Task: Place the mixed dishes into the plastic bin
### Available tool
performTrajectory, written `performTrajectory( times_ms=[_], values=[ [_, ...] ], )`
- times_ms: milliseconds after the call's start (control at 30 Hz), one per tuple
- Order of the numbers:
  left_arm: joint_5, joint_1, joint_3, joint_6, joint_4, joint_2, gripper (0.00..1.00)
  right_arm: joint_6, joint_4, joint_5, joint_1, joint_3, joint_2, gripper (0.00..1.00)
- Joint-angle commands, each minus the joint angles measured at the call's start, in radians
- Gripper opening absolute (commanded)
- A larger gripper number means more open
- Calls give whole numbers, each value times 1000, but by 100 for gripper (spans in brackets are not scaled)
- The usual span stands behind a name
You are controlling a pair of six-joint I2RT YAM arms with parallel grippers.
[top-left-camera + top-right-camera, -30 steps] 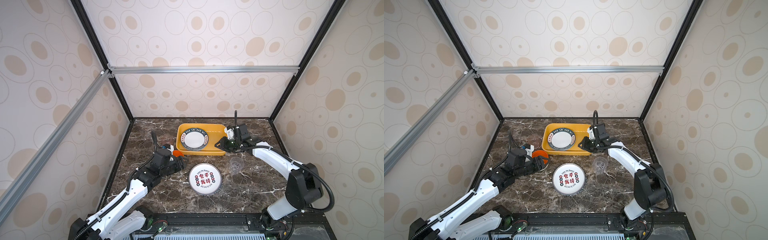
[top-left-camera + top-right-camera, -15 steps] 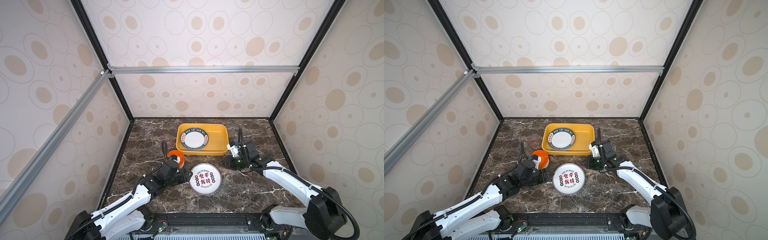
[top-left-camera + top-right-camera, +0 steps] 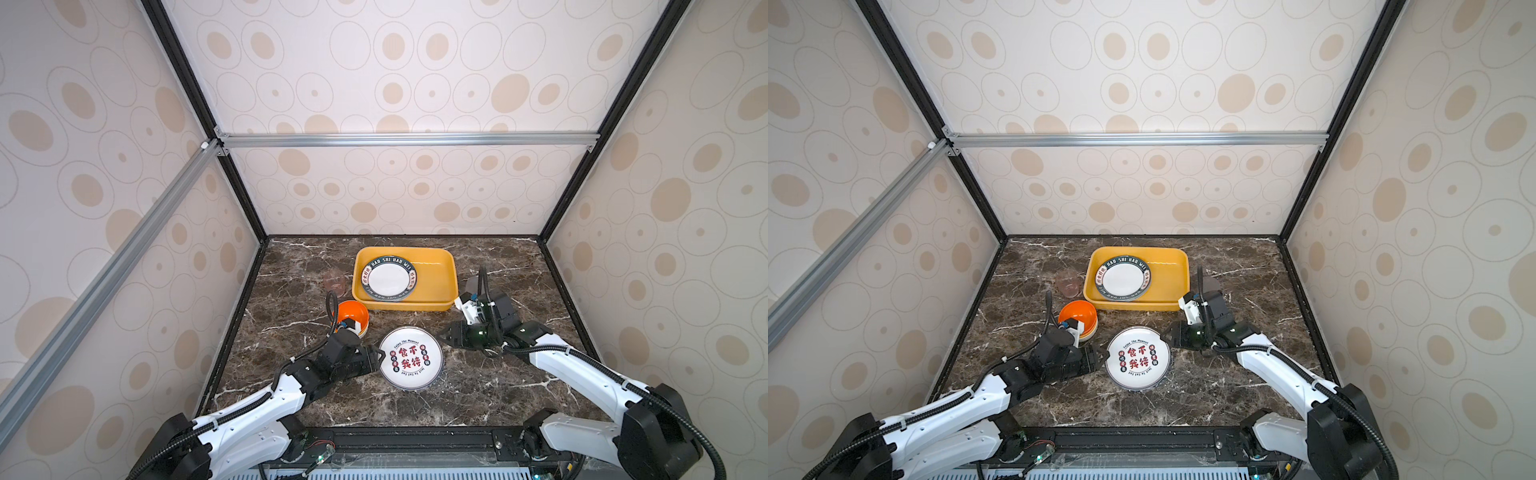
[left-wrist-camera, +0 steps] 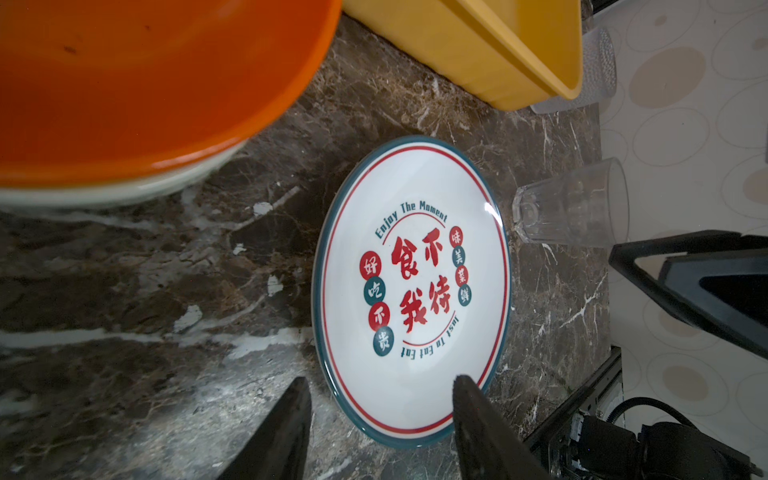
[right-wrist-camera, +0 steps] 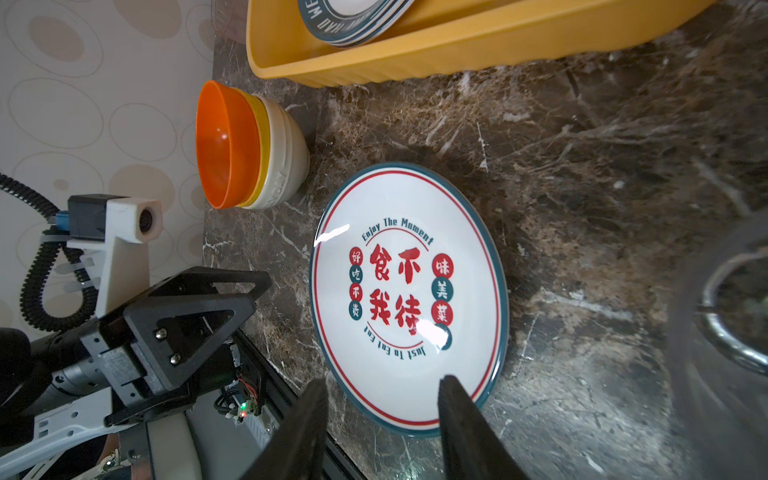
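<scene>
A round white plate with a dark green rim and red Chinese characters [image 3: 411,358] lies flat on the dark marble-patterned tabletop [image 3: 478,395], just in front of the shallow rectangular yellow plastic bin [image 3: 405,306]. A stack of dark-rimmed white plates [image 3: 388,277] already sits at the bin's left end. The left gripper [image 3: 377,358] flanks the plate on the left and the right gripper [image 3: 445,334] on the right. Each is partly open and empty, its black fingers [image 4: 282,432] straddling the plate's rim in the views; whether any finger touches it cannot be told. The nested orange, yellow and cream bowls [image 3: 353,316] stand by the bin's front left corner. A clear plastic cup [image 4: 573,203] stands just beside the right gripper, and a translucent pink cup [image 3: 333,281] stands left of the bin.
</scene>
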Motion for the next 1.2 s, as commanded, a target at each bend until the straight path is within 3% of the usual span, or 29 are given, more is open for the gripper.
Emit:
performTrajectory(
  times_ms=[0, 500, 1167],
  values=[
    [-10, -8, -24, -13, 71, 24, 55, -5, -16, 19, 20, -20, -29, 46],
    [26, -9, -95, 0, 272, 144, 43, 9, -11, 46, 29, -26, -32, 46],
    [83, 4, -129, -13, 429, 261, 36, 4, -43, 71, 29, -18, -51, 46]
  ],
)
